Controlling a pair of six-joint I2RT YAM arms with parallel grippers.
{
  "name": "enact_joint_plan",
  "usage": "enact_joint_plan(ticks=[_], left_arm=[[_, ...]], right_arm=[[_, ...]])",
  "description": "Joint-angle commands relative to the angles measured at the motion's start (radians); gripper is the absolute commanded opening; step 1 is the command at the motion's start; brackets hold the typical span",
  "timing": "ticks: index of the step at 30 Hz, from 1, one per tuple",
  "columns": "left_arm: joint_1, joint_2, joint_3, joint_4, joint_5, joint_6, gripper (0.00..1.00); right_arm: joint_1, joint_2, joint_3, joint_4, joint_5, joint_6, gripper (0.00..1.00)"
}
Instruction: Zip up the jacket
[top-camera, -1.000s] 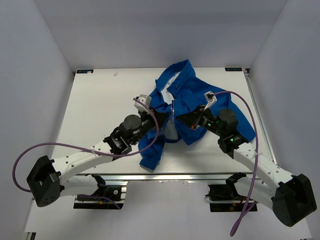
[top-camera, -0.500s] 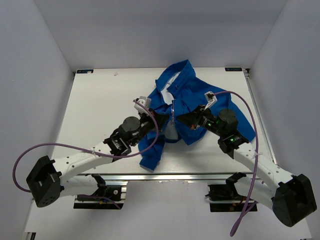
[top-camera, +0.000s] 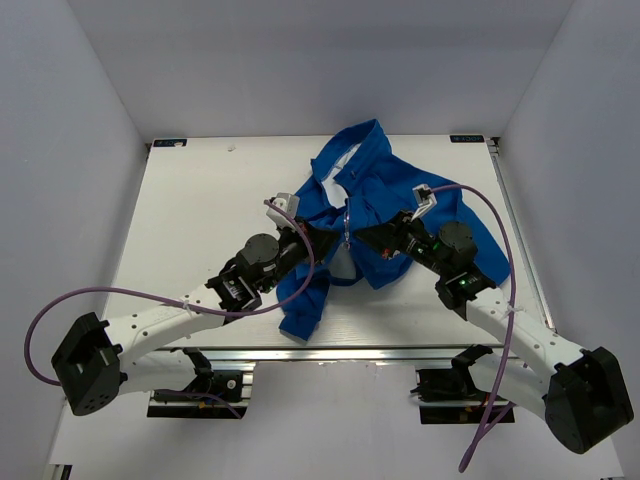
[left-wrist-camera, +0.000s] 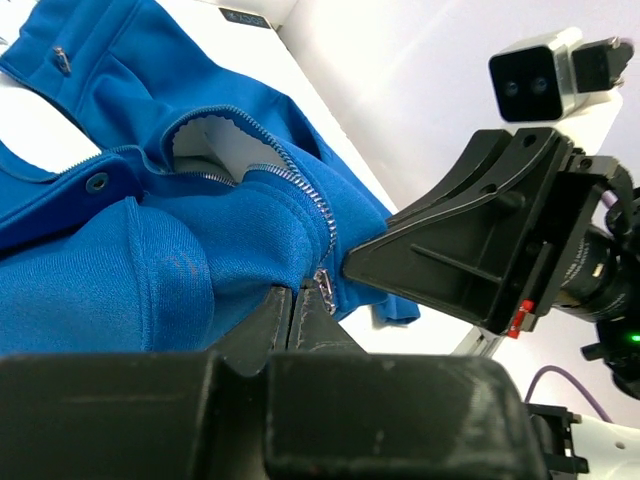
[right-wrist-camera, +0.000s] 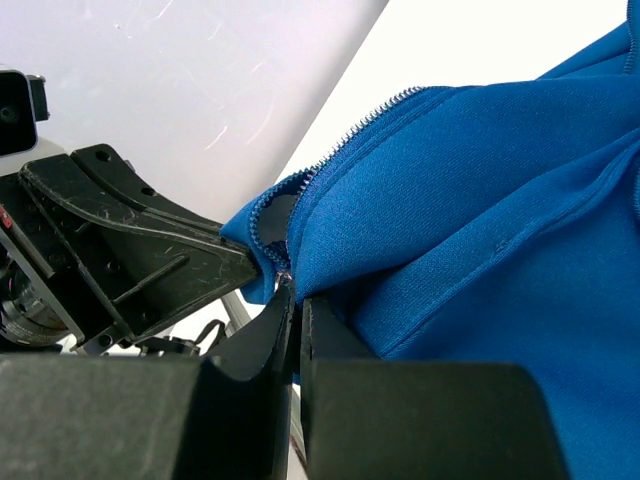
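From above, the jacket (top-camera: 400, 215) lies crumpled in the middle of the table (top-camera: 200, 200), with its collar toward the far edge and a loose tail hanging toward the arms. The left claw (top-camera: 322, 238) and right claw (top-camera: 362, 238) meet nose to nose at the front opening. The zip slider (top-camera: 345, 228) sits between them, about as near to one as the other. The zip line seems to run away from the arms toward the collar, so I reckon the pull has to go that way.

From the left wrist, the left claw (left-wrist-camera: 292, 300) is pressed together with only a hairline gap, and it seems to pinch the blue hem of the jacket (left-wrist-camera: 150, 270). The zip slider (left-wrist-camera: 323, 288) dangles just beside its tips. The right claw (left-wrist-camera: 350, 268) points in from the other side, almost touching the slider. Beyond it the zip teeth (left-wrist-camera: 300, 185) part into two rows over white lining (left-wrist-camera: 205, 140).

From the right wrist, the right claw (right-wrist-camera: 297, 300) is likewise squeezed closed on the edge of the jacket (right-wrist-camera: 480, 220), right where the teeth end. The left claw (right-wrist-camera: 245, 262) comes in opposite it, tip to tip.
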Motion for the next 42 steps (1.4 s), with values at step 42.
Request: enact_joint_plan(ticks=[42], left_arm=[[-0.007,0.037,0.035,-0.159,0.287,-0.006,0.00]], right_arm=[[-0.001,-0.077,-0.013,-0.069,0.104,0.007,0.00]])
